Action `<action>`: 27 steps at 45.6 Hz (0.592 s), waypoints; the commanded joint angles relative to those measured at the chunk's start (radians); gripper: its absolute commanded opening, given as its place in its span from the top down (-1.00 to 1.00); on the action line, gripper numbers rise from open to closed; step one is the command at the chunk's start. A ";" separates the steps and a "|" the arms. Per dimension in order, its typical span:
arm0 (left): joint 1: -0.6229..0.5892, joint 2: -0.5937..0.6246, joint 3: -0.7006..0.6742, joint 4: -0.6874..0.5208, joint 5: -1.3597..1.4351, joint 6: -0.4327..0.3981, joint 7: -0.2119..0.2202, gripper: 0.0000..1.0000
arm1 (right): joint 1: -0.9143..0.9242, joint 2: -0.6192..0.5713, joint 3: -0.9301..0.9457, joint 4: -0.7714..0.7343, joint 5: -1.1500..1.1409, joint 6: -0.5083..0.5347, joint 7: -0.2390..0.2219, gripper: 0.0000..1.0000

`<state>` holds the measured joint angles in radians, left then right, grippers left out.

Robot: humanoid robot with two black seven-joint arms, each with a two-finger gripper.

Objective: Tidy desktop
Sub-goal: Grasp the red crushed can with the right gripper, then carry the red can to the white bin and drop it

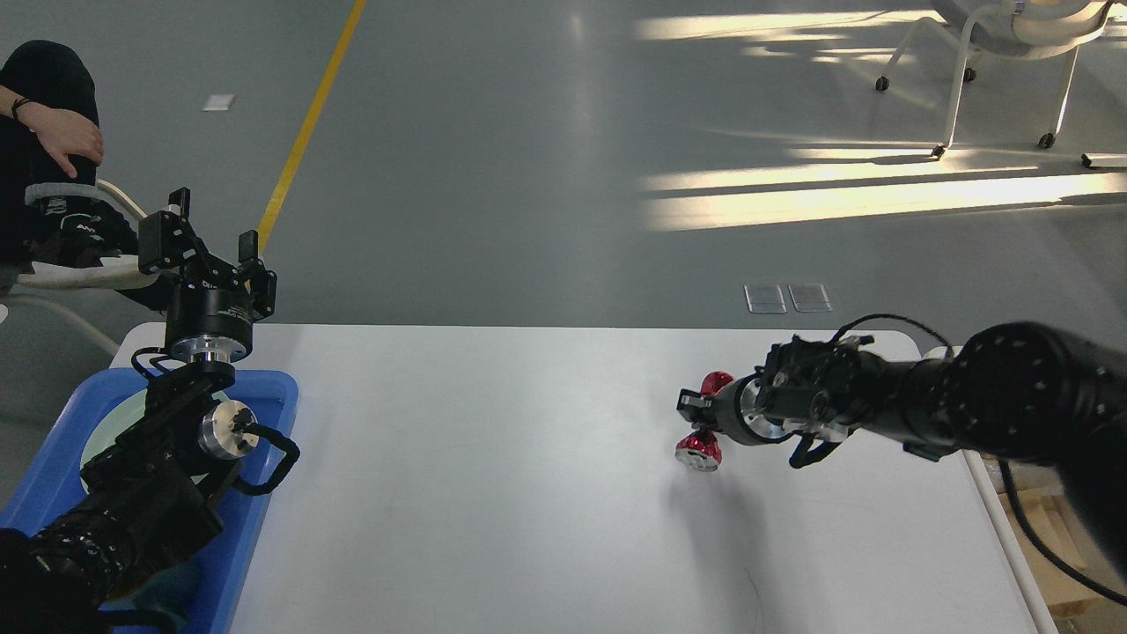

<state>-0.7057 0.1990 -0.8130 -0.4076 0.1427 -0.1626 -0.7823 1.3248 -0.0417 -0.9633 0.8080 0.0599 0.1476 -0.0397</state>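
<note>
The white desktop fills the lower part of the head view. A crushed red can is pinched at its narrow middle by my right gripper, which is shut on it right of the table's centre. The can's two ends stick out above and below the fingers, and its shadow falls on the table below it. My left gripper is open and empty, pointing up over the far end of the blue tray at the table's left edge.
A pale plate lies in the blue tray, mostly hidden by my left arm. A seated person is beyond the table's far left corner. A white chair stands far back on the right.
</note>
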 commanded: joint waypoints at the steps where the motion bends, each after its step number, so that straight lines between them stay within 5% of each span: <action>1: 0.000 0.000 0.000 0.001 0.000 0.000 0.000 -0.93 | 0.161 -0.142 0.006 0.163 -0.002 0.015 0.003 1.00; 8: 0.000 0.000 0.000 0.000 0.000 0.000 0.000 -0.93 | 0.319 -0.294 0.005 0.258 -0.002 0.052 0.007 1.00; 21: 0.000 0.000 0.000 0.000 0.000 0.000 0.000 -0.93 | 0.625 -0.512 0.011 0.306 -0.002 0.338 0.011 1.00; 27: 0.000 0.000 0.000 0.000 0.000 0.000 0.000 -0.93 | 0.660 -0.580 0.006 0.293 -0.003 0.365 0.011 1.00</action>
<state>-0.7056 0.1995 -0.8130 -0.4080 0.1427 -0.1626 -0.7823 1.9663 -0.5730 -0.9537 1.1136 0.0584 0.4939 -0.0292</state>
